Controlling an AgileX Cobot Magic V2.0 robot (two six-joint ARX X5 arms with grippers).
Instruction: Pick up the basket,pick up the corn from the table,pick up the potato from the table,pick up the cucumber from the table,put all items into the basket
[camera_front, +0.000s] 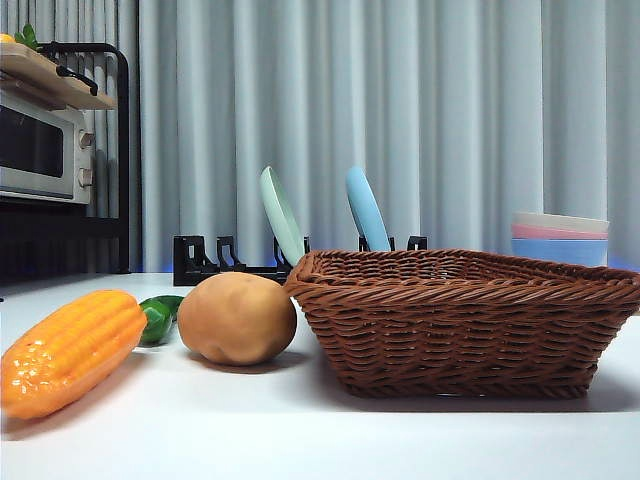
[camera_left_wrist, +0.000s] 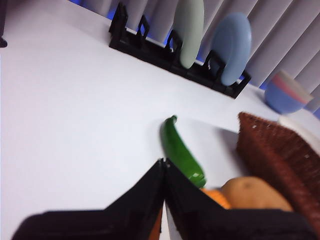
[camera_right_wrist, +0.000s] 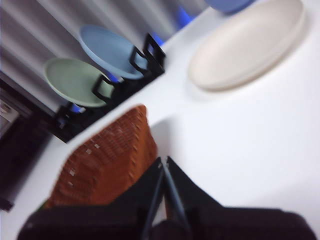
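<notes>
Nothing is being carried yet. In the front view the basket (camera_front: 465, 320) is sitting empty at the lower right of the frame on the white tabletop (camera_front: 320, 440), the potato (camera_front: 237, 318) is resting just left of it at the centre, the corn (camera_front: 65, 350) is lying at the lower left, and the cucumber (camera_front: 158, 318) is peeking out between corn and potato, mostly hidden.

The left gripper (camera_left_wrist: 164, 162) is hanging above the vegetables with its jaws pressed together, the cucumber (camera_left_wrist: 181, 152) lying just past its tips and the potato (camera_left_wrist: 255, 195) at the lower right of that frame beside the basket wall (camera_left_wrist: 275, 160). The right gripper (camera_right_wrist: 164, 161) is also pinched closed on nothing, hovering by the basket's outer side (camera_right_wrist: 105, 162), with a cream plate (camera_right_wrist: 245, 45) at the upper right.

The risks, as I judge them: the potato is crowding the basket rim, so lifting the basket could be nudging it and sending it rolling. The glossy cucumber and smooth potato are likely slipping from narrow jaws if gripped off-centre. The dish rack (camera_front: 215, 262) behind is holding two plates that a wide swing could be knocking.
</notes>
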